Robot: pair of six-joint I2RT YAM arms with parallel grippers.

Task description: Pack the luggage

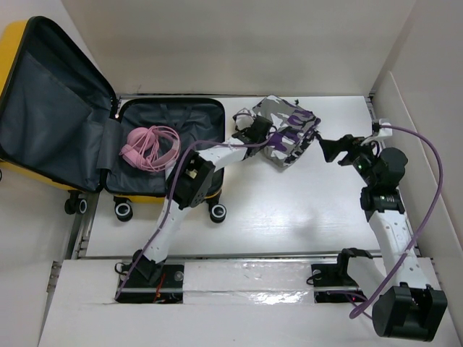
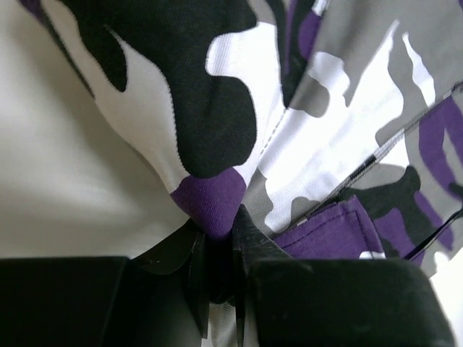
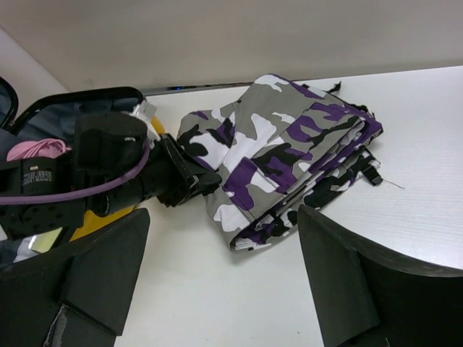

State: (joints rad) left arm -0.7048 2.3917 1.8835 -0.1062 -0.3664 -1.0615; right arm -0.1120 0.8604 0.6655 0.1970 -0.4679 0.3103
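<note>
The yellow luggage (image 1: 43, 173) lies open at the left, its grey-lined lid up and its base (image 1: 188, 116) flat. Pink headphones (image 1: 148, 148) lie in the base. A folded purple, grey, black and white camouflage garment (image 1: 286, 130) lies on the table to the right of the luggage; it also shows in the right wrist view (image 3: 282, 155). My left gripper (image 1: 255, 132) is shut on the garment's left edge (image 2: 210, 199). My right gripper (image 1: 331, 148) is open and empty, just right of the garment, its fingers (image 3: 340, 275) wide apart.
The luggage's caster wheels (image 1: 124, 210) stand on the table near the left arm. White walls enclose the table at the back and right. A purple cable (image 1: 427, 166) loops beside the right arm.
</note>
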